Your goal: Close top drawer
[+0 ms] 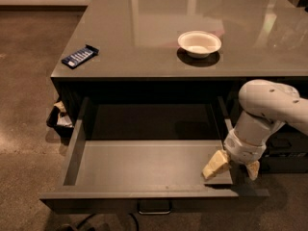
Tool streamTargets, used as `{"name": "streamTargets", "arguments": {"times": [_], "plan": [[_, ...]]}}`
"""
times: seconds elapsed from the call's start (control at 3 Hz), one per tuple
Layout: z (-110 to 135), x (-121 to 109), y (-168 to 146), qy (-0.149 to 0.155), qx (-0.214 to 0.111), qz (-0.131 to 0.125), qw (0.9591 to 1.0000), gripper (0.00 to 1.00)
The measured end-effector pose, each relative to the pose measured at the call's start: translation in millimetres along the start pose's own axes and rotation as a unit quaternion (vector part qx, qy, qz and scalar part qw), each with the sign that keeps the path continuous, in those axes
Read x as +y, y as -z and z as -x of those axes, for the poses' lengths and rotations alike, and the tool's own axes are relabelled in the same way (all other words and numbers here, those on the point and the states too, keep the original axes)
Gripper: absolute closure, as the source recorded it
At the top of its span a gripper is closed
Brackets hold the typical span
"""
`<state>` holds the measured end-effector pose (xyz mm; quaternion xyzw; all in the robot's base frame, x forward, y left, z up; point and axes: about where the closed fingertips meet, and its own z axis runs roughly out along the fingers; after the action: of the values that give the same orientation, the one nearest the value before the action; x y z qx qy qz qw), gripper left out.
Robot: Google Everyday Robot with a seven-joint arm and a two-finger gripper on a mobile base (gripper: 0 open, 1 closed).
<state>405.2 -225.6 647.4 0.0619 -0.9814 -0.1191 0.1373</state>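
Observation:
The top drawer (144, 165) is pulled far out from under the grey counter. Its lighter grey inside holds nothing, and its dark front (96, 202) faces me with a small metal loop pull (154, 207) at centre. My gripper (234, 167) hangs from the white arm (262, 112) at the drawer's front right corner. Its pale fingers are spread: one fingertip (215, 163) is inside the drawer by the right wall, the other (252, 170) is outside that wall. It holds nothing.
A white bowl (199, 43) and a blue packet (80, 56) lie on the counter top (144, 28). A dark bin with crumpled paper (60, 119) stands on the floor left of the cabinet. Other dark drawer fronts (286, 150) show behind the arm at right.

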Motion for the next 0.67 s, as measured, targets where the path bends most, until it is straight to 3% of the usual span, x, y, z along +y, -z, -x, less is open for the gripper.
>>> {"name": "streamTargets", "arguments": {"times": [0.67], "plan": [[4.3,1.6,-4.7,0.001,0.012,-0.004,0.9999,0.64]]}}
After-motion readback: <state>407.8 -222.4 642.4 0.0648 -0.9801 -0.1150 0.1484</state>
